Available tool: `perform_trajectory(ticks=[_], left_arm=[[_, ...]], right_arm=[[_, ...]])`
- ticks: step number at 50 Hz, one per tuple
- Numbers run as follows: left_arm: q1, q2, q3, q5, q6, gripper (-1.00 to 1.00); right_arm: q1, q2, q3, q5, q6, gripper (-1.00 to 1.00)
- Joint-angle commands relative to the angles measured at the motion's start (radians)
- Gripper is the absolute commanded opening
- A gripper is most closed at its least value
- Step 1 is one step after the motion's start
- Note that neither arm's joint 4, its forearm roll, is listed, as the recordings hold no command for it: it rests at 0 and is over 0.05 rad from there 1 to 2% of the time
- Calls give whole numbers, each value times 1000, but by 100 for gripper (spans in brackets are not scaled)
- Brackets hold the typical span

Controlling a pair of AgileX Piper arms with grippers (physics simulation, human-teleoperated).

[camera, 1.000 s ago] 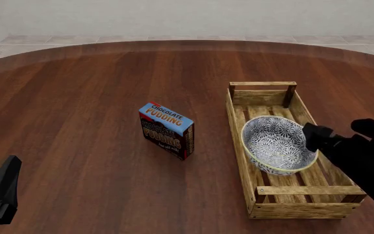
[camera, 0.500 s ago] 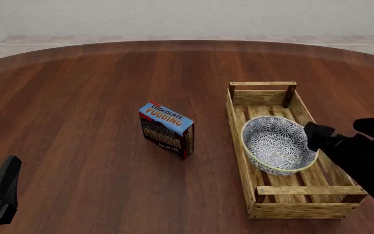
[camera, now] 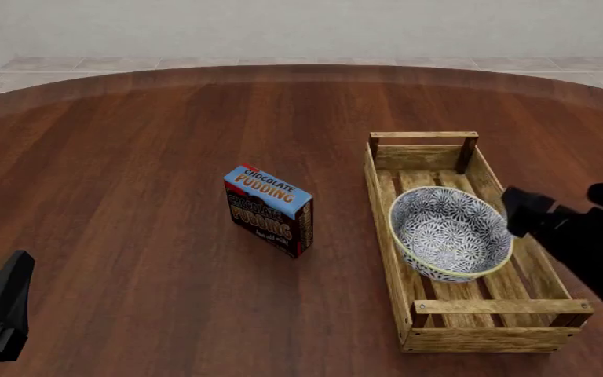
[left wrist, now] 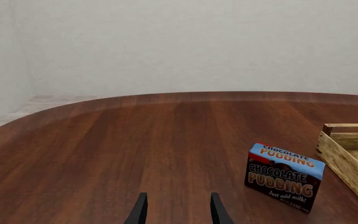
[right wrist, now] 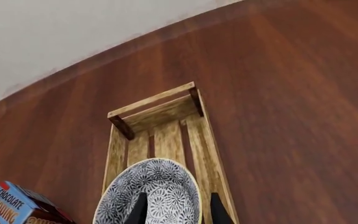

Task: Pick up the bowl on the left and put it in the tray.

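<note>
Our right gripper (camera: 564,206) is sitting over the right wall of the tray (camera: 385,228), fingers spread with a clear gap between them and nothing held, and from what we can see they're not touching the bowl (camera: 451,233) at all. The right wrist view backs that up, with both fingertips (right wrist: 140,209) framing the bowl's rim and daylight on either side. The bowl itself sits inside the tray around the middle, leaning a bit against the left wall rather than lying dead flat, as far as we can tell. So we'd say the main job looks basically done: bowl's in, grip's off. What's left is probably just pulling the arm clear without bumping the rim. The left gripper (left wrist: 177,211) is parked low at the near left edge, also open and empty, with the pudding box (camera: 269,209) standing well apart from the tray.
</note>
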Motion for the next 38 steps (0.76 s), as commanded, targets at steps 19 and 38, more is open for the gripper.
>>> perform_trajectory(ticks=[19,38], left_arm=[[0,0,0,0,0,100],[0,0,0,0,0,100]], right_arm=[[-3,-167,-33,122,-37,100],[-6,-275,-51,189,-58,100]])
